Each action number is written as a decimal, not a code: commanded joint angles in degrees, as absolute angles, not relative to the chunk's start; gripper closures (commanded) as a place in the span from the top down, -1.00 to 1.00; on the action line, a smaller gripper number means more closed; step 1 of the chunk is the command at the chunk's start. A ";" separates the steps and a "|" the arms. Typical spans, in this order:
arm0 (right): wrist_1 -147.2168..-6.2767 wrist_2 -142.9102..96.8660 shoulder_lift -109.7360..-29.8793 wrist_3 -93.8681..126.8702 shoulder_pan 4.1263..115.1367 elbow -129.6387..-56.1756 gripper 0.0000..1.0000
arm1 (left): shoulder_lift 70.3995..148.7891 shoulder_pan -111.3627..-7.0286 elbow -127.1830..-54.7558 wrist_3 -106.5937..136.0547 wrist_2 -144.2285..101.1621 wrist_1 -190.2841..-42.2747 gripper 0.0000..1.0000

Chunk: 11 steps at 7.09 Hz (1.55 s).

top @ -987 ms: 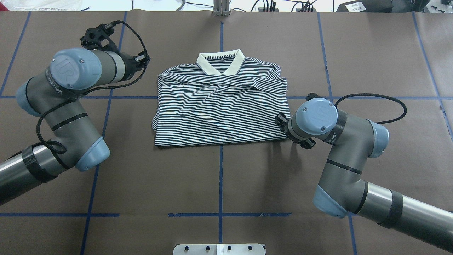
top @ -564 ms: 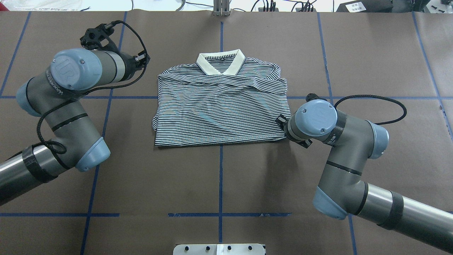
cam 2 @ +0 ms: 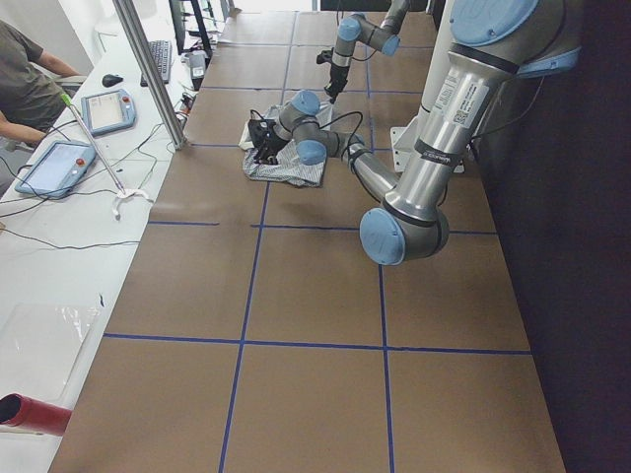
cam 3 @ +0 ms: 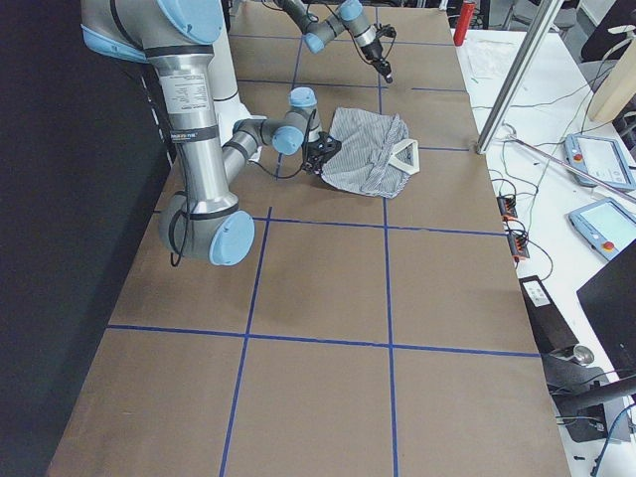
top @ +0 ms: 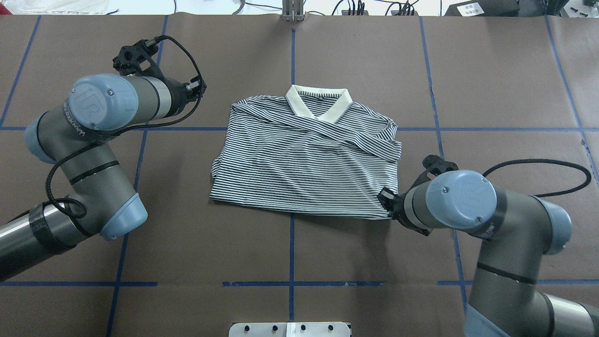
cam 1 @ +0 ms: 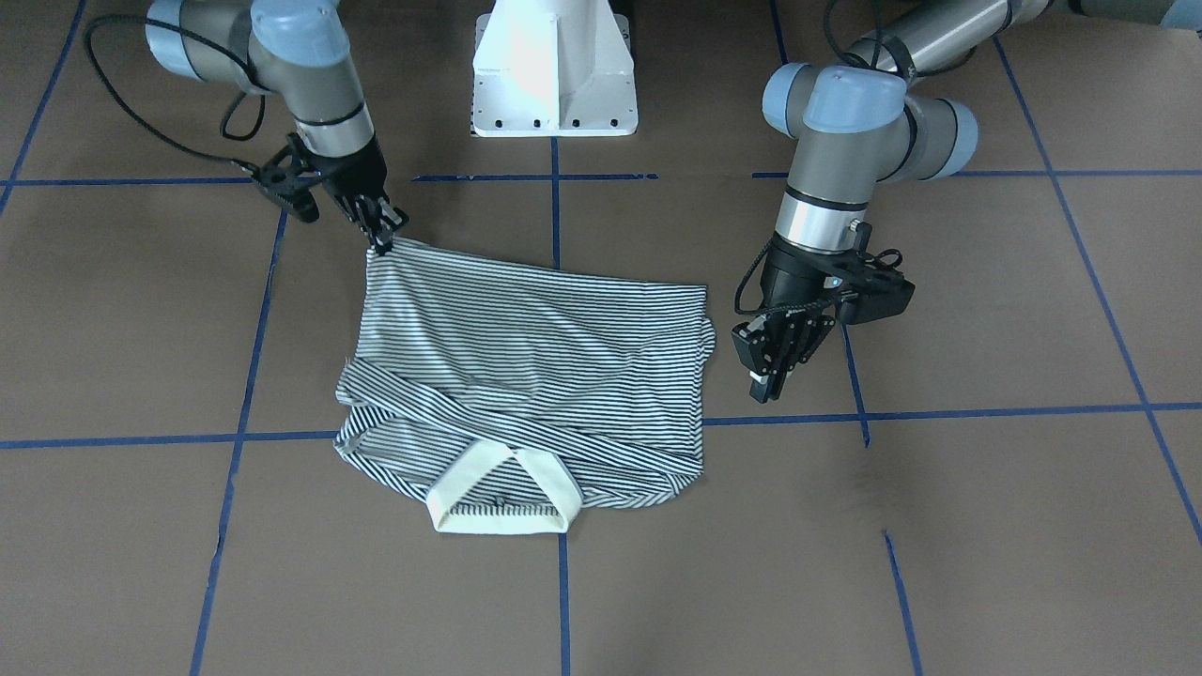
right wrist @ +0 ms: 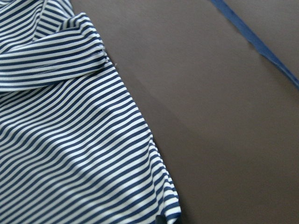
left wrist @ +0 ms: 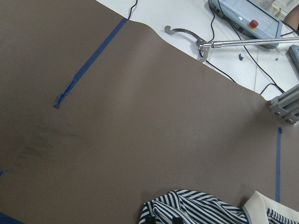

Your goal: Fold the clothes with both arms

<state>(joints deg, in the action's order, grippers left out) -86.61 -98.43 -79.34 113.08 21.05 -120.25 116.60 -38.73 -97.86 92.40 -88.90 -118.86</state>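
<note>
The striped polo shirt point(top: 304, 164) lies folded on the brown table, cream collar point(top: 327, 105) at the far side. My right gripper point(cam 1: 383, 239) is shut on the shirt's near right hem corner, which stretches the cloth towards it; in the overhead view the right gripper point(top: 387, 203) sits at that corner. The right wrist view is partly filled by the striped fabric point(right wrist: 70, 140). My left gripper point(cam 1: 762, 385) hangs beside the shirt's left edge, apart from it, with its fingers slightly open and nothing between them. The shirt's edge point(left wrist: 196, 207) shows at the bottom of the left wrist view.
Blue tape lines point(top: 292, 252) grid the table. The white pedestal base point(cam 1: 554, 75) stands at the robot's side. A metal post point(top: 292, 11) rises at the far edge. A person point(cam 2: 25, 84) sits at the bench with tablets point(cam 2: 108, 108) and cables.
My right arm has drawn back towards the robot, dragging the shirt by the corner. The shirt has slid that way and turned slightly. The left arm barely moved.
</note>
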 commanded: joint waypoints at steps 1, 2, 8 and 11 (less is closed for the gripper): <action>-99.52 -105.68 -83.50 113.38 12.86 -132.68 -1.00 | 116.02 -35.43 -102.37 95.88 -92.00 -118.83 -0.51; -100.45 -109.65 -83.50 113.38 11.18 -133.15 -1.00 | 115.23 -34.81 -103.61 98.15 -93.94 -119.00 -0.45; -100.55 -109.78 -80.07 113.47 22.74 -132.54 1.00 | 112.23 -17.60 -106.35 109.33 -93.43 -108.59 -0.07; -100.55 -109.78 -80.07 113.55 23.20 -132.45 1.00 | 112.49 -16.96 -106.26 109.34 -91.85 -105.83 -0.07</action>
<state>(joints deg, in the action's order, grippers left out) -100.55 -109.79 -80.12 113.53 23.03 -132.51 112.15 -17.34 -106.29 109.29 -92.34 -107.26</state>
